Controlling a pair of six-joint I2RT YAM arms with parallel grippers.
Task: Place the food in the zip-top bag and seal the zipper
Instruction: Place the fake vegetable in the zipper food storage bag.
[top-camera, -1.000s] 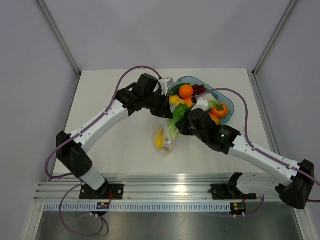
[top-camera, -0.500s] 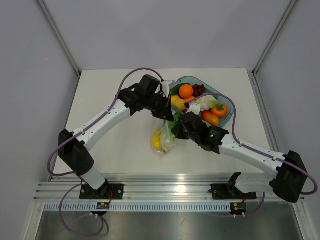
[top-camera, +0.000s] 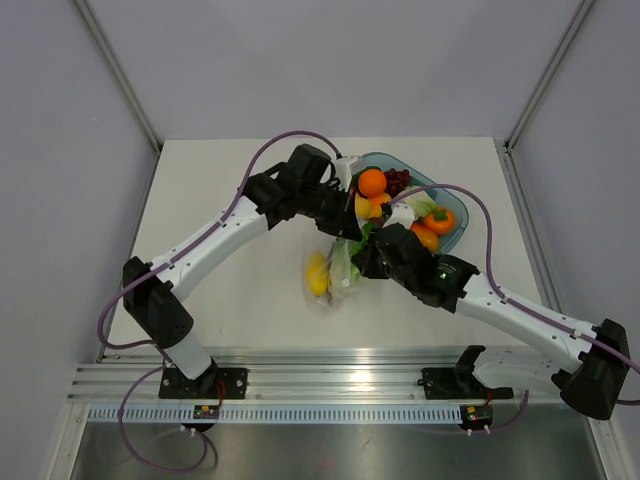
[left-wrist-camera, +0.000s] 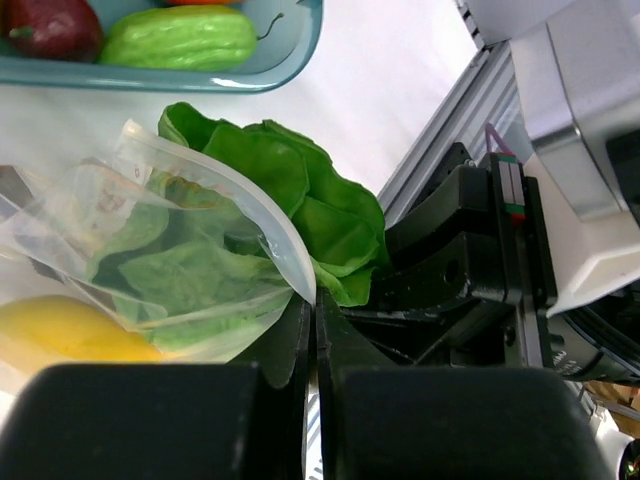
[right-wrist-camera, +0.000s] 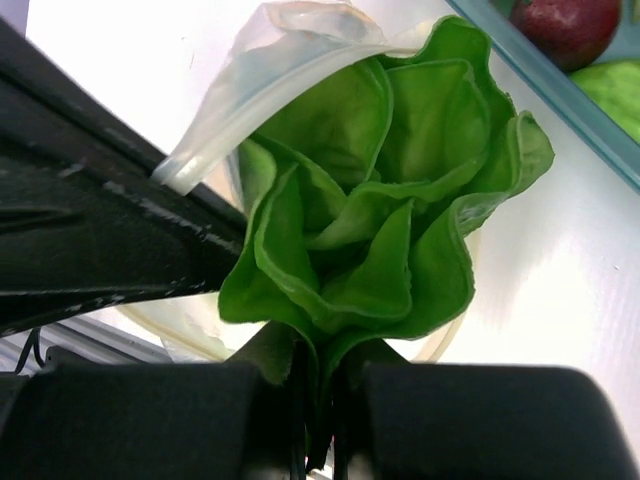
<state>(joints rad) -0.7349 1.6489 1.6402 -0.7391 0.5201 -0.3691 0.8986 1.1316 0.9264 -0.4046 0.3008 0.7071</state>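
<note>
1 pinch each | left tool (left-wrist-camera: 312, 335) clamps zip-top bag (left-wrist-camera: 150, 215) rim | right tool (right-wrist-camera: 320, 375) clamps lettuce (right-wrist-camera: 370, 240)

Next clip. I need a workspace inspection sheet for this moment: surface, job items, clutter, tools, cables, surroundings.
Surface: white table; no spills seen.
Job's things: bag is beside the tray, mouth open, zipper unsealed. Lemon is inside. Lettuce is partly in the mouth. Orange, grapes and cucumber are in the tray.
Clutter: nothing seen.
Grippers: left tool is shut on the bag's rim. Right tool is shut on the lettuce's base.
Cables: purple cables loop off both arms. The right one arcs over the tray. No snag seen.
Surroundings: grey walls; metal rail at the near edge.
</note>
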